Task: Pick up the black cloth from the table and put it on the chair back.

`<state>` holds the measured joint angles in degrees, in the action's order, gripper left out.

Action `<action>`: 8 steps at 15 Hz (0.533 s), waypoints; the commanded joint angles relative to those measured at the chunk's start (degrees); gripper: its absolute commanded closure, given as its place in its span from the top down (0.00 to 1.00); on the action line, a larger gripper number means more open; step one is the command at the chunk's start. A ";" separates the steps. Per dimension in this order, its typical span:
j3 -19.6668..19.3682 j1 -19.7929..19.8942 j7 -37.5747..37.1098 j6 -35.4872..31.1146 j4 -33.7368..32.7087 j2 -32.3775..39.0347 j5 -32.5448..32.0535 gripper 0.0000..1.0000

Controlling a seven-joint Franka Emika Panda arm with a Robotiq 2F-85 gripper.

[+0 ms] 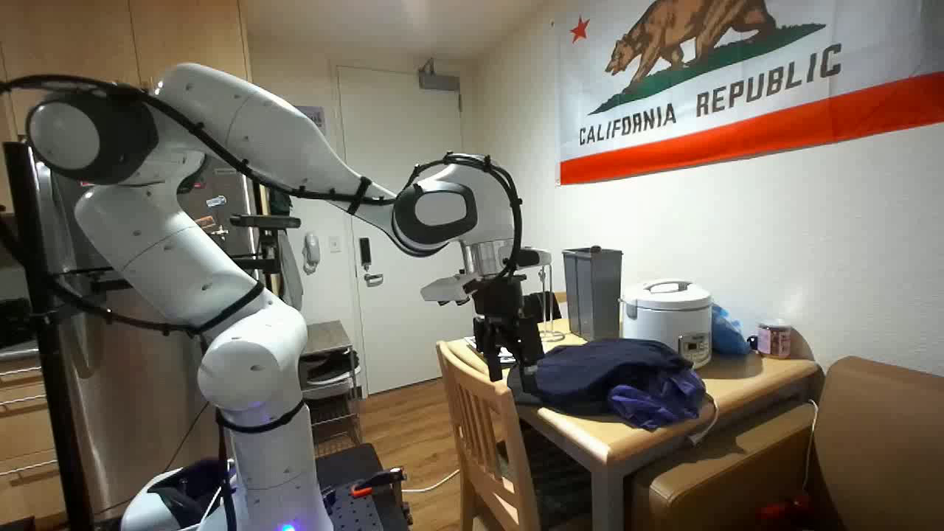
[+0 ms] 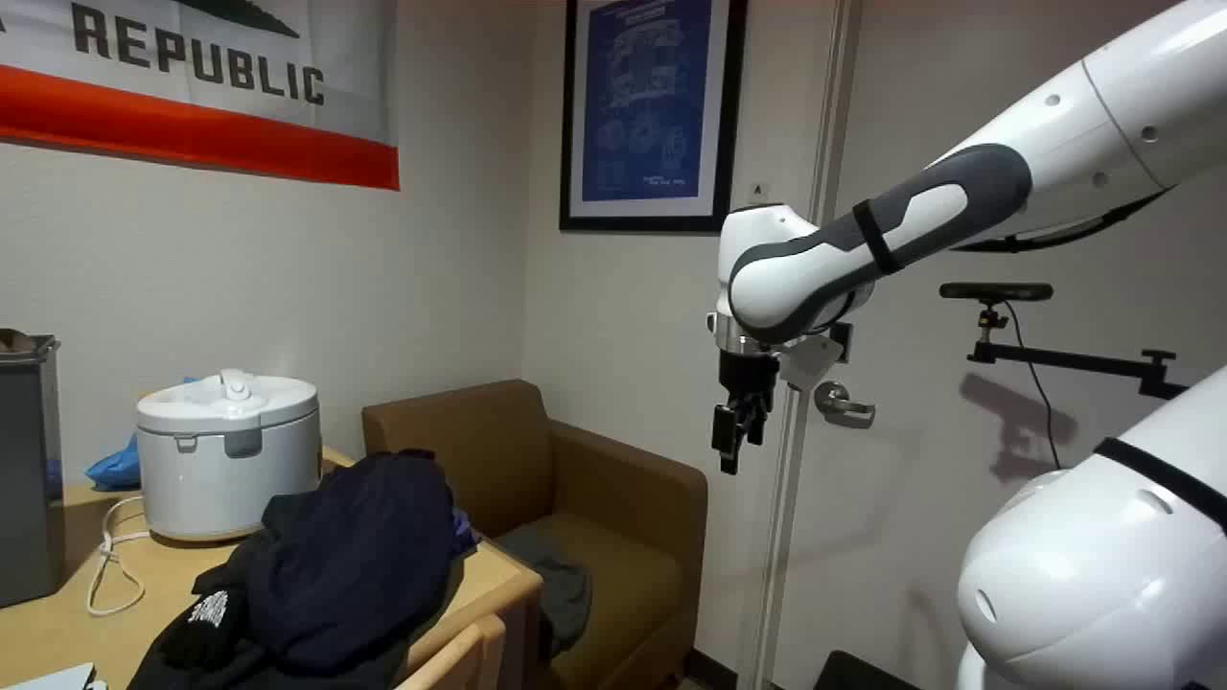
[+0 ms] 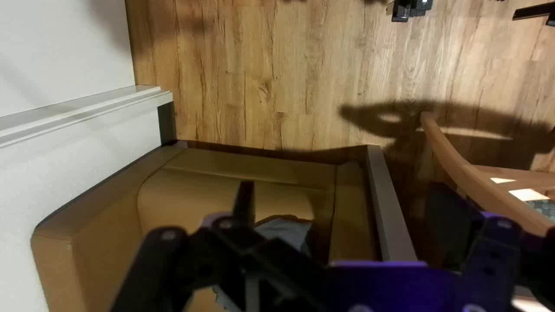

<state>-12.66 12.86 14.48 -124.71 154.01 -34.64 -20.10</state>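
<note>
Fingers (image 3: 245, 201) of the gripper (image 2: 742, 452) spread wide, nothing btwn 'em; bases blurred up close. Black cloth (image 2: 251, 671) on the table (image 2: 81, 637), lwr left in an exterior view: part hidden under a navy cloth (image 2: 355, 565), cropped at btm edge. Chair back (image 2: 474, 647), btm, left of ctr, also cut off. Grey bin (image 2: 29, 470), far left: smth brown at the rim, rest I can't see. Rice cooker (image 2: 228, 484) lid's down, inside hidden.

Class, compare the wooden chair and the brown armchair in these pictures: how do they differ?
The wooden chair is pale wood; the brown armchair is upholstered. The wooden chair is slatted, with see-through gaps; the brown armchair is solid-sided. The wooden chair looks slim, the brown armchair bulky. Both stand beside the table.
</note>
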 commanded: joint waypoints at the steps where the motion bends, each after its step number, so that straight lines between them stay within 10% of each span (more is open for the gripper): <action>1: 0.17 0.12 0.08 0.13 -0.08 -0.01 0.14 1.00; 8: 1.90 -1.27 -0.54 0.28 -2.01 0.70 0.36 1.00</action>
<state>-12.56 12.79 14.48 -124.71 153.96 -34.64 -20.05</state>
